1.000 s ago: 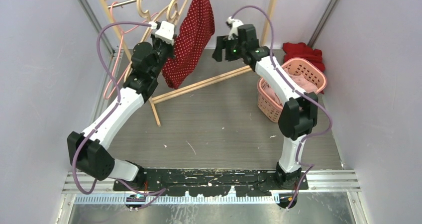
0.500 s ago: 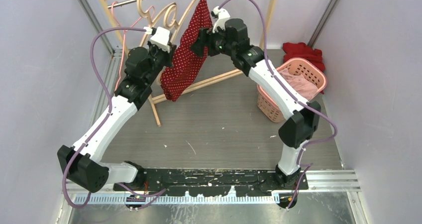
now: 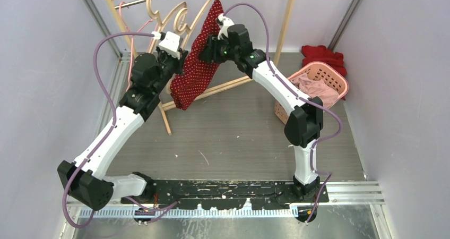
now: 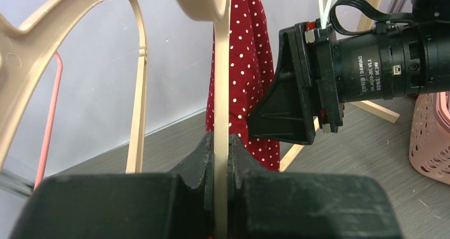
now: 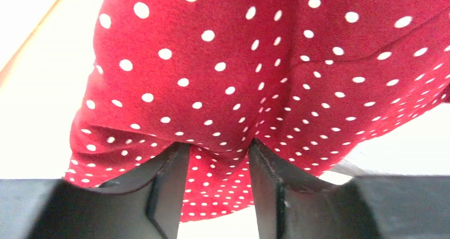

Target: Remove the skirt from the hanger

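Two arms reach up to the pale wooden clothes rack [image 3: 289,16] in the top view. The red white-dotted skirt [image 3: 195,63] hangs under its rail, between its posts. The left gripper [image 3: 179,56] is at the cloth's left edge and the right gripper [image 3: 210,47] against its upper right, but neither gripper's fingers can be made out here. Right of the rack's right post stand a pink plastic lattice basket [image 3: 342,79] and a heap of red cloth [image 3: 321,53]. The left wrist view shows what the top view hides: fingers [image 4: 199,154] pressed together on the thin bar of the beige plastic hanger [image 4: 222,90]. A thin pink hanger [image 4: 49,106] hangs beside it, and the right gripper's black body covers part of the skirt. The right wrist view fills with dotted cloth, a fold hanging between its closing fingers [image 5: 170,186].
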